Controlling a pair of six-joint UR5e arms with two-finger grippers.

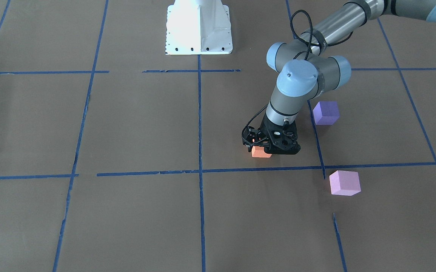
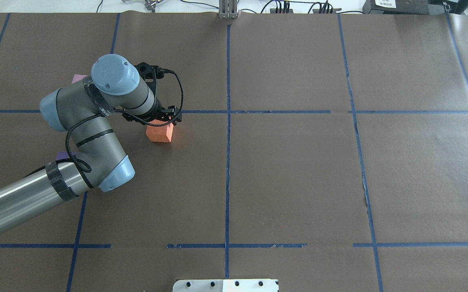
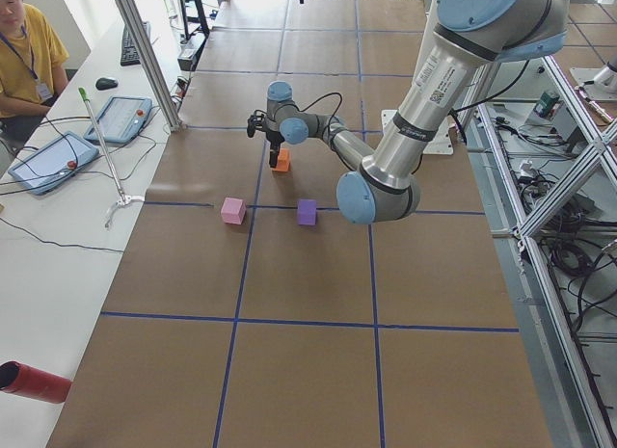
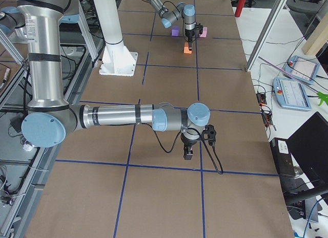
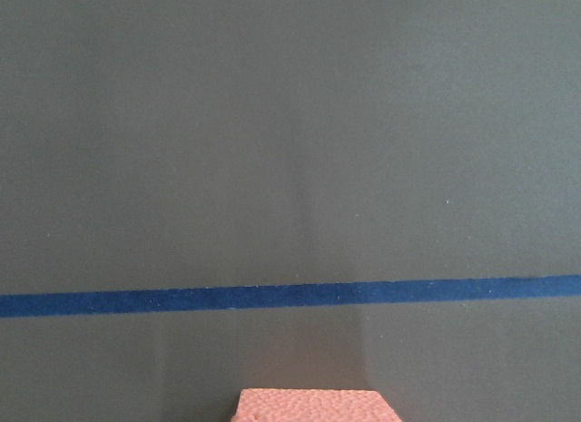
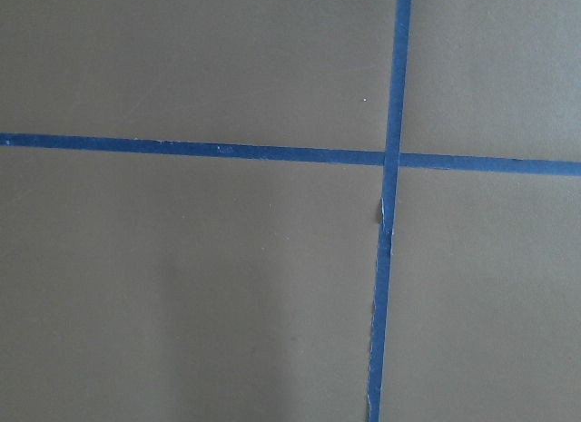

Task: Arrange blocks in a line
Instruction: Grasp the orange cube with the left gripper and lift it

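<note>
My left gripper [image 1: 262, 148] stands upright over the orange block [image 1: 261, 152] and is open, with the block on the table. The block also shows in the overhead view [image 2: 160, 133] and at the bottom edge of the left wrist view [image 5: 318, 406]. The violet-purple block [image 1: 325, 112] sits behind and to the side of it. The pale pink-lilac block [image 1: 344, 183] lies nearer the operators' side. In the overhead view my left arm hides most of both. My right gripper [image 4: 188, 153] hangs low over bare table far from the blocks; I cannot tell if it is open.
The white robot base [image 1: 199, 28] stands at the table's robot-side edge. Blue tape lines [image 1: 200, 170] cross the brown paper. An operator [image 3: 24, 53] sits at the side bench beside tablets. A red cylinder [image 3: 34, 382] lies on that bench.
</note>
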